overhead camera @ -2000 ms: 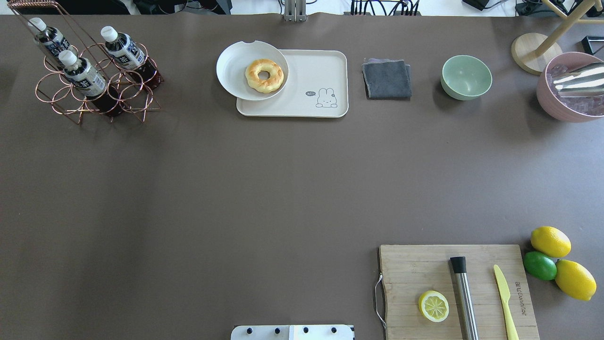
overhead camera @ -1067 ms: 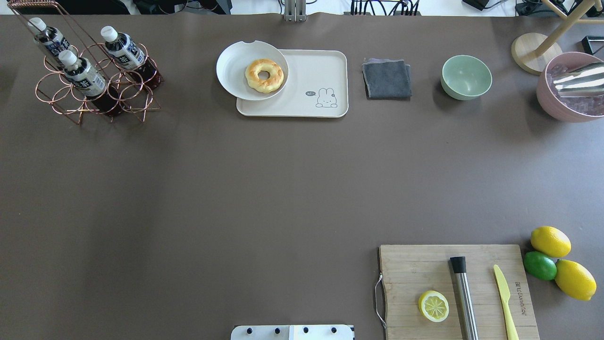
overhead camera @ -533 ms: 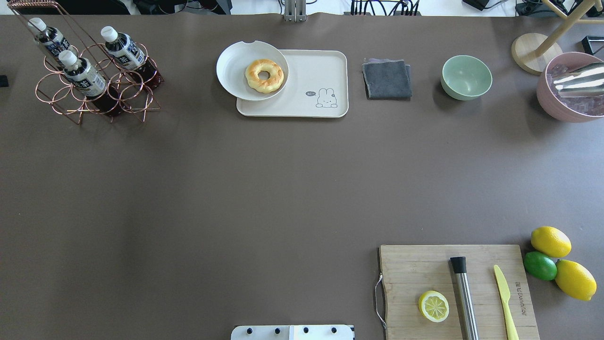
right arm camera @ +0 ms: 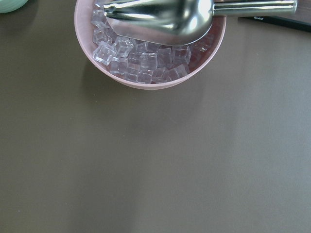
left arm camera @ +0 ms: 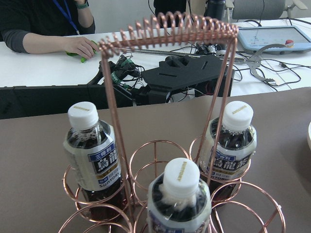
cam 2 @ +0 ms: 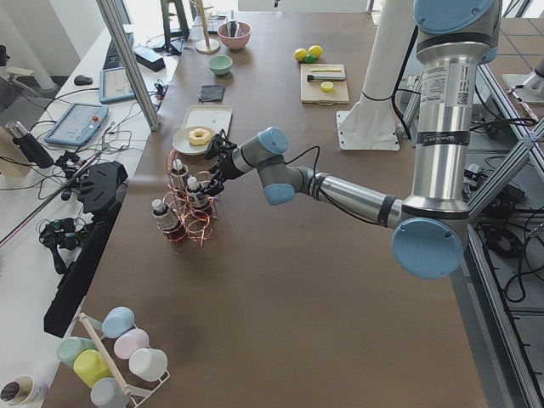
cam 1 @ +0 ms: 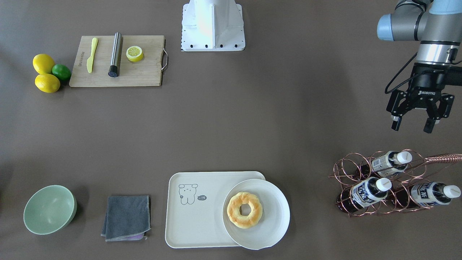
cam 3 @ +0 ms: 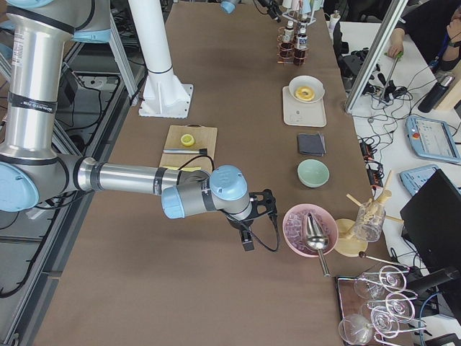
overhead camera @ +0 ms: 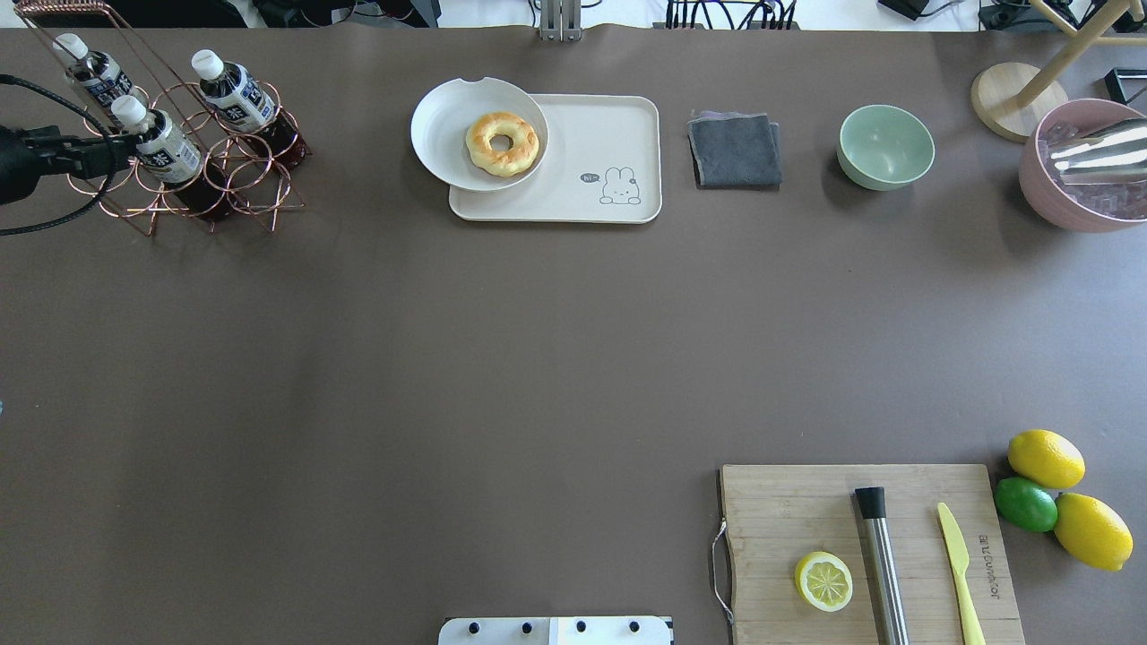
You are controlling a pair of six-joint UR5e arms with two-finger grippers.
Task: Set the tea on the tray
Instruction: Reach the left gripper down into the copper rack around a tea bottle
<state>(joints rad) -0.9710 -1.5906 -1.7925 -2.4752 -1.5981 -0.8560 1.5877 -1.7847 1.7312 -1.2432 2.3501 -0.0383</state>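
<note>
Two seconds back my overhead view showed no arm at all, and half a second ago only a black speck at its left edge. Now the left arm has come in from that edge and its dark wrist overlaps the copper rack (left arm camera: 167, 30) in that view. From across the worktop (overhead camera: 448, 358) I see the left claw (cam 1: 412, 126) hanging with its fingers spread wide and nothing between them, on the robot's side of the rack and apart from it. All three teas stand in the rack's rings where they were before, white caps on. The front tea (left arm camera: 179, 204) sits lowest and nearest in my left wrist camera, the other two behind it on either side of the rack's upright handle. The tray (overhead camera: 609, 125) has not shifted: it lies well apart from the rack along the far side of the worktop, and the white plate (overhead camera: 439, 134) with the doughnut (overhead camera: 502, 143) overlaps its end nearest the rack, so only the bear end is bare. The right claw (cam 3: 247, 238) shows only from the side, hanging near the pink ice bowl (right arm camera: 146, 73), and it is wide open.
</note>
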